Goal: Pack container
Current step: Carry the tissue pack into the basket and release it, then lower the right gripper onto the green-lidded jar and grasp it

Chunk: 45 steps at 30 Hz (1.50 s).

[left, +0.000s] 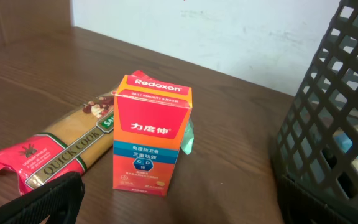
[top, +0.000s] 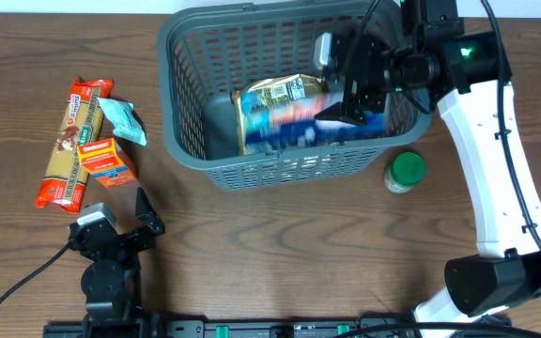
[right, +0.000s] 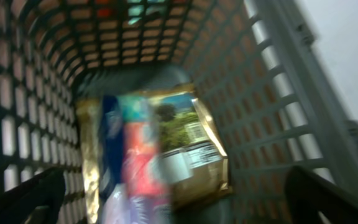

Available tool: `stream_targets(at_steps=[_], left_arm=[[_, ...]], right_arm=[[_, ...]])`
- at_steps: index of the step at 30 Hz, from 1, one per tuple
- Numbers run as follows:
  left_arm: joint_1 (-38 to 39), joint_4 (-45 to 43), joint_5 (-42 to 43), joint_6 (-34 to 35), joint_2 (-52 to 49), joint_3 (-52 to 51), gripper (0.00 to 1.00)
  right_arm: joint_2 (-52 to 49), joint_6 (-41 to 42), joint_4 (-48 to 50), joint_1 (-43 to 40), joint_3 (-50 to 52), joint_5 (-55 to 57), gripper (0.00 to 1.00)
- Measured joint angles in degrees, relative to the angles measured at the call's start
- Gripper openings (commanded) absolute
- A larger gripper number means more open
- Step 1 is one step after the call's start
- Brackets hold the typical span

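Observation:
The dark grey slatted basket [top: 181, 94] stands at the back centre; its wall also shows in the left wrist view [left: 334, 124] and the right wrist view [right: 253, 93]. Inside lie a gold bag [top: 275, 94] [right: 194, 140] and a blurred blue and red packet [top: 299, 127] [right: 135, 168]. My right gripper [top: 346, 89] [right: 179, 208] hangs over the basket's right part, fingers wide apart, holding nothing. My left gripper [top: 120, 225] is open and empty near the front left, facing an orange Redoxon box [top: 108, 161] [left: 151, 134].
A long pasta pack [top: 71, 141] [left: 55, 146] and a teal packet [top: 125, 120] [left: 189, 138] lie by the Redoxon box at the left. A green-lidded jar [top: 405, 172] stands just outside the basket's front right corner.

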State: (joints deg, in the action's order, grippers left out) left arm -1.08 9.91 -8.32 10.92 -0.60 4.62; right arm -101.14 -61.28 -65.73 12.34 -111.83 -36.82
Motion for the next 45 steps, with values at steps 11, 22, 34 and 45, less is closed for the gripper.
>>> stream_targets(at_steps=[11, 22, 34, 45], left_arm=[[0.0, 0.0, 0.0, 0.02, 0.0, 0.0, 0.98], [0.0, 0.0, 0.02, 0.02, 0.0, 0.0, 0.99], [0.0, 0.0, 0.02, 0.02, 0.0, 0.0, 0.99], [0.0, 0.0, 0.0, 0.02, 0.0, 0.0, 0.98]], right_arm=[[10.75, 33.68, 3.61, -2.64, -4.79, 20.35, 0.99], [20.52, 46.64, -7.72, -20.96, -5.42, 26.36, 0.99], [36.5, 52.04, 13.79, -29.53, 31.65, 25.9, 0.99], [49.29, 61.2, 21.2, -29.03, 64.65, 25.0, 0.99]])
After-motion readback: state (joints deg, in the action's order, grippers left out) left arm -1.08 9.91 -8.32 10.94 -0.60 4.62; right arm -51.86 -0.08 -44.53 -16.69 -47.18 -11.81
